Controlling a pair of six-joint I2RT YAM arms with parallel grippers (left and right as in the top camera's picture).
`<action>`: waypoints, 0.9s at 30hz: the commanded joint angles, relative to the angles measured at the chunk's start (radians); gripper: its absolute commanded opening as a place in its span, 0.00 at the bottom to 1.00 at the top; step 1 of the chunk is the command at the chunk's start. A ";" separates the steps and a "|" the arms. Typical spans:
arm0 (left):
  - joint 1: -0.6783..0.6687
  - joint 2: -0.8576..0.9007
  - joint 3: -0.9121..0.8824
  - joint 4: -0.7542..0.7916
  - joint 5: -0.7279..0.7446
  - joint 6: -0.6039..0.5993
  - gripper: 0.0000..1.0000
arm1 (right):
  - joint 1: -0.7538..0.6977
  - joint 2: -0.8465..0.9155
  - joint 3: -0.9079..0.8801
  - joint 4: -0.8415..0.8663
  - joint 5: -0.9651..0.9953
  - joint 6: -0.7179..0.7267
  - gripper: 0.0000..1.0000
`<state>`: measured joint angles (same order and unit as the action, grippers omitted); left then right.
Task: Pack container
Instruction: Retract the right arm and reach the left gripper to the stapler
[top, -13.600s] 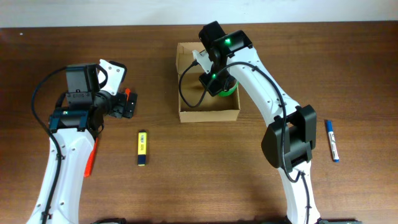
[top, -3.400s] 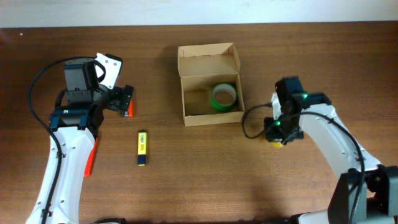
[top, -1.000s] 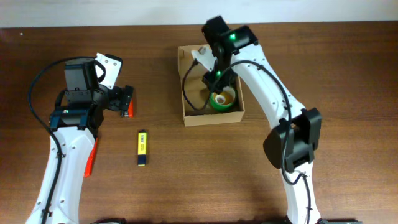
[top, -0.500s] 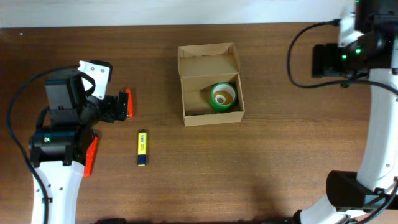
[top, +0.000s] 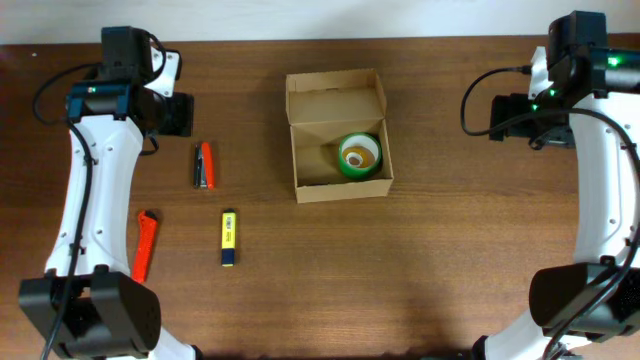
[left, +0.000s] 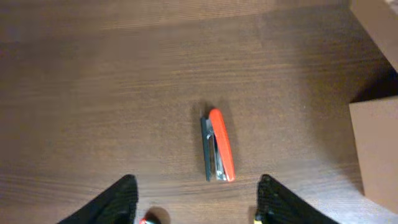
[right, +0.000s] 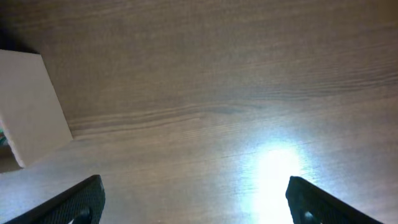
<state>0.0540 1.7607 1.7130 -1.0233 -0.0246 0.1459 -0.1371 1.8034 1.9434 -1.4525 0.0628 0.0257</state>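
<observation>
The container (top: 300, 130) is a tan cardboard box, open, at the middle back of the table. A green tape roll (top: 346, 166) lies in its right front corner with something yellowish in its hole. My left gripper (top: 178, 114) hangs at the back left, open and empty. In the left wrist view it (left: 196, 202) is high above a red and black stapler (left: 217, 144), with a container wall (left: 376, 149) at the right edge. My right gripper (top: 503, 118) is at the back right, open and empty. In its wrist view it (right: 196, 205) hangs over bare wood, with a container corner (right: 28, 106) at the left.
The stapler (top: 203, 165) lies left of the container. A yellow highlighter (top: 229, 238) and a red marker (top: 145, 243) lie nearer the front left.
My right arm has lifted out of the container and swung off to the back right. The left arm has drawn back from the stapler to the back left. The stapler has not moved.
</observation>
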 joint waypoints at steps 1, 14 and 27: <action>0.031 0.069 0.016 -0.027 0.049 -0.026 0.64 | -0.007 -0.002 -0.009 0.013 -0.010 0.005 0.94; 0.034 0.342 0.016 -0.043 0.089 -0.053 0.93 | -0.007 -0.002 -0.009 0.014 -0.010 0.005 0.94; 0.019 0.477 0.016 -0.042 0.110 -0.052 0.91 | -0.007 -0.002 -0.009 0.021 -0.010 0.005 0.94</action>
<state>0.0742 2.2024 1.7187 -1.0657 0.0719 0.1036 -0.1371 1.8034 1.9423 -1.4357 0.0620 0.0261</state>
